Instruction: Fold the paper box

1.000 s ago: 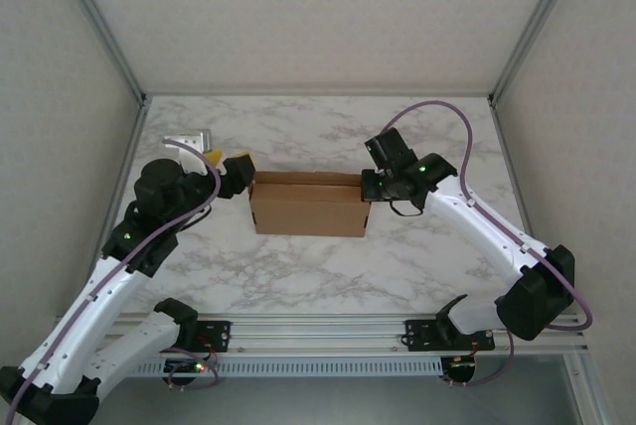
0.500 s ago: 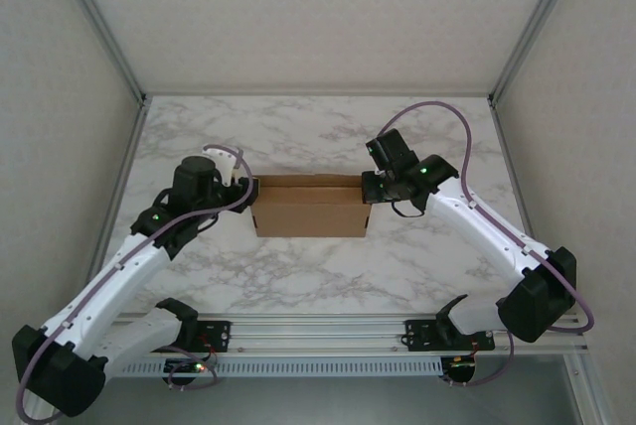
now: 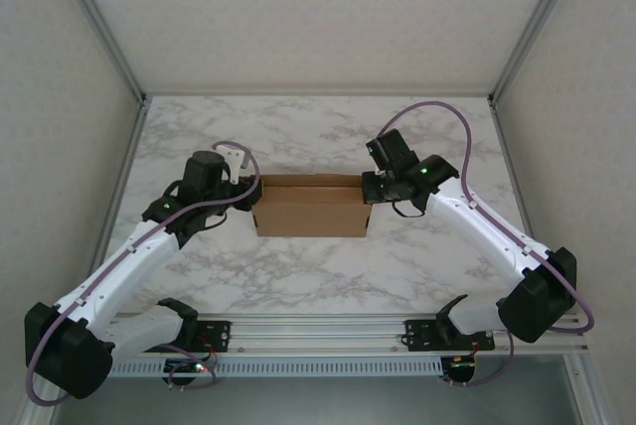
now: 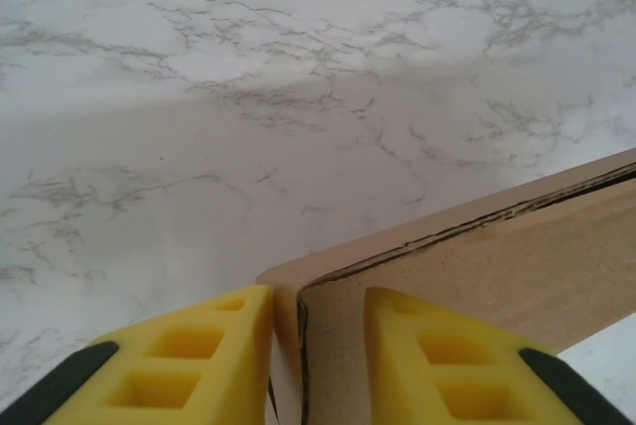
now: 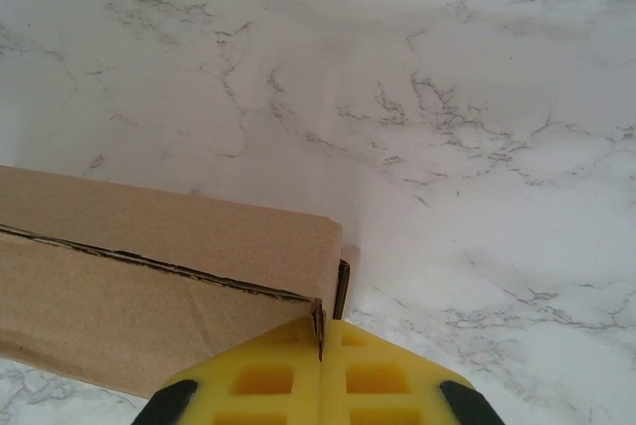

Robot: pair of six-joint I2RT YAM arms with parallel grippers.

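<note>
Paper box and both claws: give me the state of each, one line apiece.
paper box: folded up with its walls raised, standing on the marble table between the two claws.
left claw: open, fingers apart astride the box's left end wall, not clamped.
right claw: shut, pinching a cardboard edge at the box's right corner.

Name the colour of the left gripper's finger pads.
Yellow pads, clearest in the left wrist view.

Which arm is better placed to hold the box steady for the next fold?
Right, probably. The right gripper is shut on the box at its right end corner, while the left gripper only straddles the left corner, jaws not yet clamped.
</note>
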